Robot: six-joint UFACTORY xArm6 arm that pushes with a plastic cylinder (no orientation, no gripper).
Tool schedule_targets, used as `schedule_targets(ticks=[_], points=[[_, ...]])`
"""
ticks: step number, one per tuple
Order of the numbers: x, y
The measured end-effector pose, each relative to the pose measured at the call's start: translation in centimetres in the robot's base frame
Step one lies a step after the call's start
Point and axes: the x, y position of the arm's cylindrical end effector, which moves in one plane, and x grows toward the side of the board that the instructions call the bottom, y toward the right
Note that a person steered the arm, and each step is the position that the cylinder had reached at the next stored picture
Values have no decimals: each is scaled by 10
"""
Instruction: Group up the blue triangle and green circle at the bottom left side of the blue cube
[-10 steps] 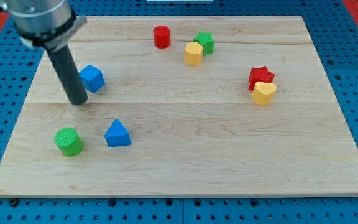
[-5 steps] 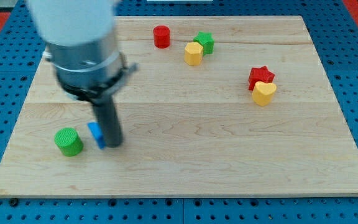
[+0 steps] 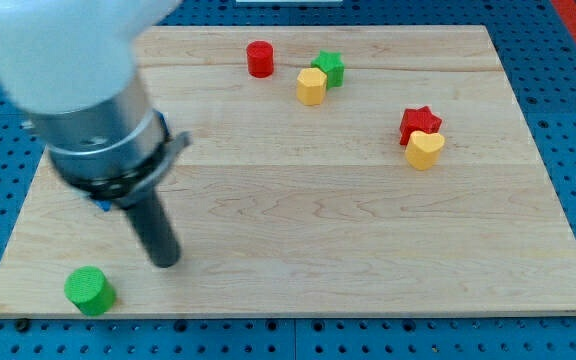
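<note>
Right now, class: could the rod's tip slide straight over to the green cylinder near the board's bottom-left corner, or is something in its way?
Probably yes. My tip rests on the board just to the view's right of and slightly above the green cylinder, apart from it, with only bare wood showing between them. No other block lies on that path.

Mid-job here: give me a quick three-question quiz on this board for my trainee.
1. True or false: the green circle lies near the board's bottom-left corner.
2. What touches the red star? A) green star B) yellow heart C) red cylinder
3. Where is my tip relative to the green circle?

Key: 1. True. 2. B. 3. To the view's right and slightly above, apart from it. The blue triangle cannot be made out; only a blue sliver shows under the arm.
</note>
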Motion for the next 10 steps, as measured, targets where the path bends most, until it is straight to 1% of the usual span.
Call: schedule_targets(ticks=[1,2,3,4,6,7,8,9,10], points=[[57,13],[57,13],[56,-3],[56,-86],[56,-85],[56,-137],[55,-173],[48,-173],[19,-116]])
